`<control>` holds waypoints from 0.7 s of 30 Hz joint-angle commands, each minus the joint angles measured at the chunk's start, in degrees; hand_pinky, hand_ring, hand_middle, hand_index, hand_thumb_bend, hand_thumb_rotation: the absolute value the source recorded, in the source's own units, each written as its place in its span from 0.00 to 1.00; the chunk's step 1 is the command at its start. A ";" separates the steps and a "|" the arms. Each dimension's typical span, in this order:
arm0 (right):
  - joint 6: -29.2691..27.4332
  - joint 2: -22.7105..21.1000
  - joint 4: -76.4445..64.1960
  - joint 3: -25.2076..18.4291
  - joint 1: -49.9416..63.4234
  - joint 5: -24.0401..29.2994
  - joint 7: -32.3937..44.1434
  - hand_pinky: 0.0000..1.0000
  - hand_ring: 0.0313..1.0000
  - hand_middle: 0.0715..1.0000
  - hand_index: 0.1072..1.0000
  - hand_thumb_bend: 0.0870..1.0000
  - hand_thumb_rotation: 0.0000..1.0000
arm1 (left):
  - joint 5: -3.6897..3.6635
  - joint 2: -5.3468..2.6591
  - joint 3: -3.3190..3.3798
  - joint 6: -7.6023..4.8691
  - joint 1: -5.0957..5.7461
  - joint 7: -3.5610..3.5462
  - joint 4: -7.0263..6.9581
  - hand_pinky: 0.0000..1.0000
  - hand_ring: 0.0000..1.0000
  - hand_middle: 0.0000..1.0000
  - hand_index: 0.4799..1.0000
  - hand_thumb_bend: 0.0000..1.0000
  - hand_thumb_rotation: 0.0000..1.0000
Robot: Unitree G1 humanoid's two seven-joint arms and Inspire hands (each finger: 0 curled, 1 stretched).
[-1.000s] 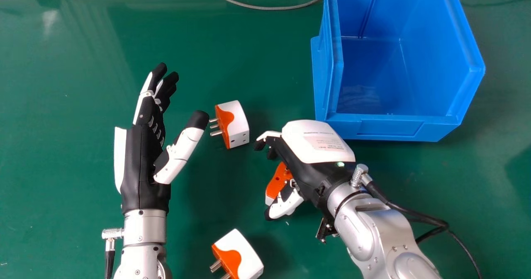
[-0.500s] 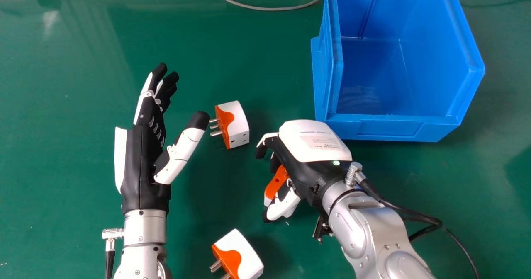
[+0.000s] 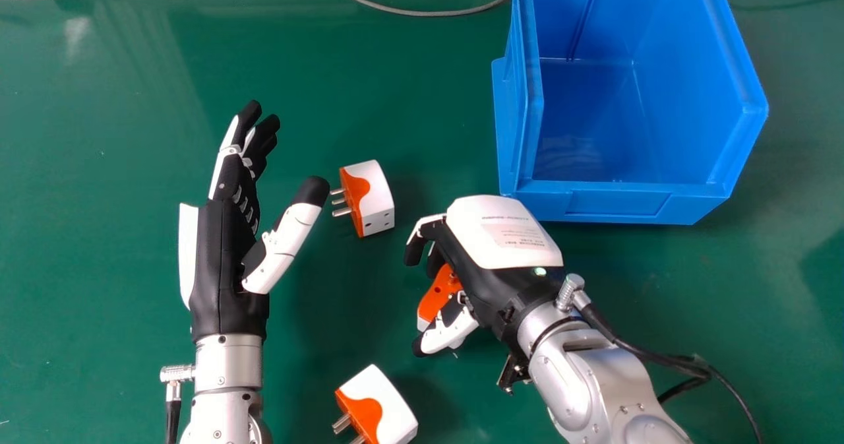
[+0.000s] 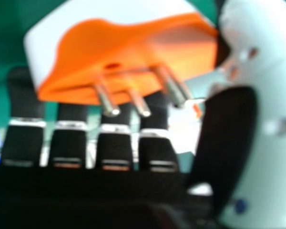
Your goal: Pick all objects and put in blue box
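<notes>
Two arms angle in over the green tabletop from the side where I'd picture the robot standing. The left one lies straight, aimed at the far edge, its hand on edge with the palm turned inward; the fingers are straight and close together, the thumb spread well apart from them. The right one slants inward, and its hand hangs back-up by the box's near left corner. Its fingers bend round one side of a plug adapter, with the thumb against another side; how firmly they're clamped on it, I cannot tell.

I count three adapters, all white and orange. One is in that right hand, its three metal pins toward the palm. A second sits on the tabletop just beside the left thumb's tip, pins pointing at it. The third lies nearer the near edge, between the two forearms. There's one blue box, open-topped, toward the tabletop's far right corner, and one grey cable curving along the far edge.
</notes>
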 commanded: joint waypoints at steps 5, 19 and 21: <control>-1.67 -0.31 -0.80 -0.31 0.81 1.20 -1.44 0.29 0.41 0.51 0.51 0.44 0.00 | -0.10 0.10 -0.19 -1.05 0.27 -0.33 -0.69 0.95 0.91 0.89 0.82 0.86 0.60; -13.23 -0.42 -1.11 -4.44 3.98 6.16 -16.63 0.28 0.41 0.51 0.48 0.44 0.00 | 0.60 0.01 -0.29 -0.90 0.45 0.42 -1.00 0.95 0.91 0.89 0.82 0.86 0.60; -15.35 -0.32 -0.41 -5.00 4.20 6.65 -19.53 0.28 0.41 0.51 0.47 0.44 0.00 | 0.82 0.05 -0.29 -1.02 0.44 0.66 -0.94 0.95 0.91 0.89 0.82 0.87 0.60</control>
